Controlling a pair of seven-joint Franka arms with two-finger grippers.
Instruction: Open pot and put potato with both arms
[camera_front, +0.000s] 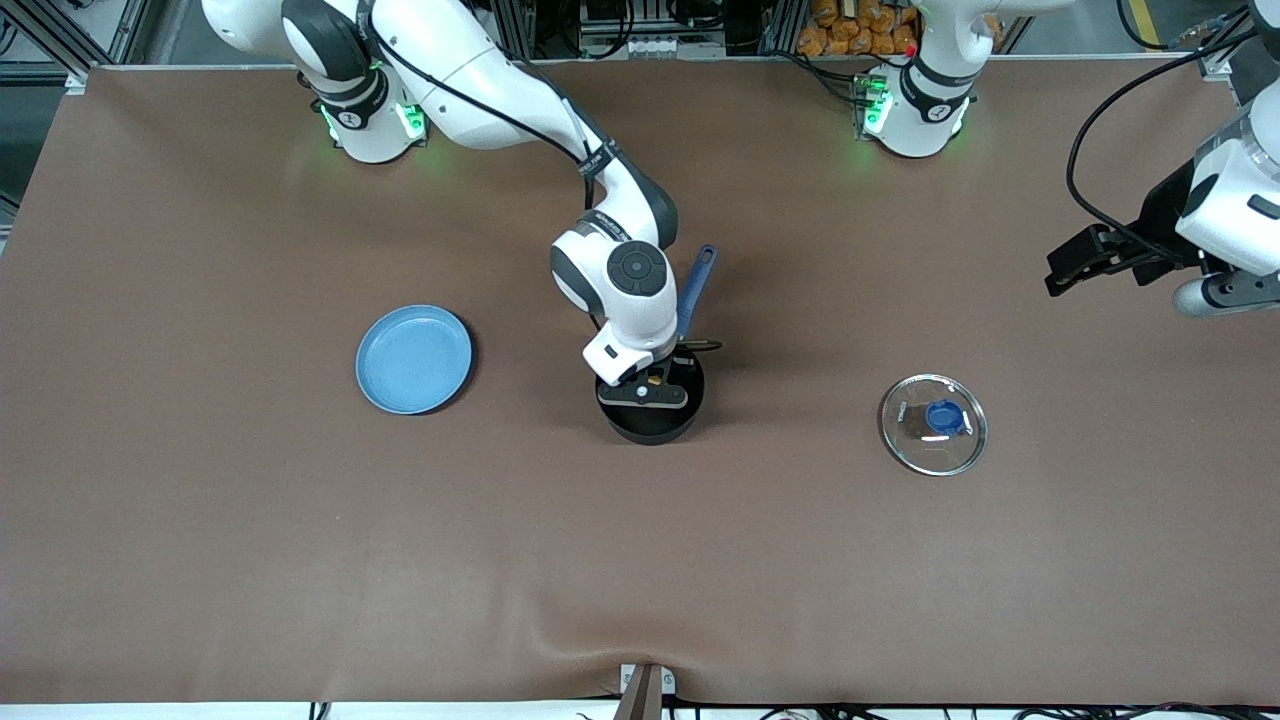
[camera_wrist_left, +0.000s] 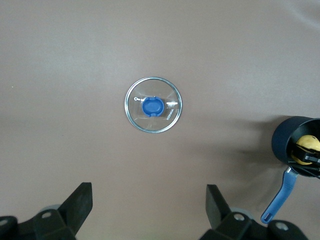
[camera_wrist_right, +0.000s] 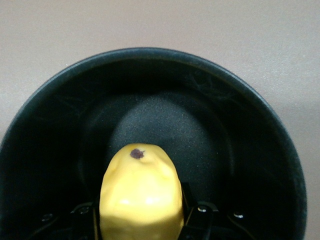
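Observation:
The black pot (camera_front: 650, 428) stands mid-table without its lid, its blue handle (camera_front: 697, 290) pointing toward the robots' bases. My right gripper (camera_front: 645, 385) is down in the pot's mouth, shut on the yellow potato (camera_wrist_right: 140, 195). In the right wrist view its black fingers (camera_wrist_right: 197, 212) flank the potato above the pot's dark floor (camera_wrist_right: 240, 130). The glass lid (camera_front: 933, 423) with its blue knob lies flat on the table toward the left arm's end. My left gripper (camera_front: 1075, 265) is open and empty, raised over that end; its wrist view shows the lid (camera_wrist_left: 167, 112) and the pot (camera_wrist_left: 287, 140).
A flat light-blue plate (camera_front: 413, 359) lies on the table toward the right arm's end, beside the pot. The brown table cover has a wrinkle near the front edge (camera_front: 640, 650).

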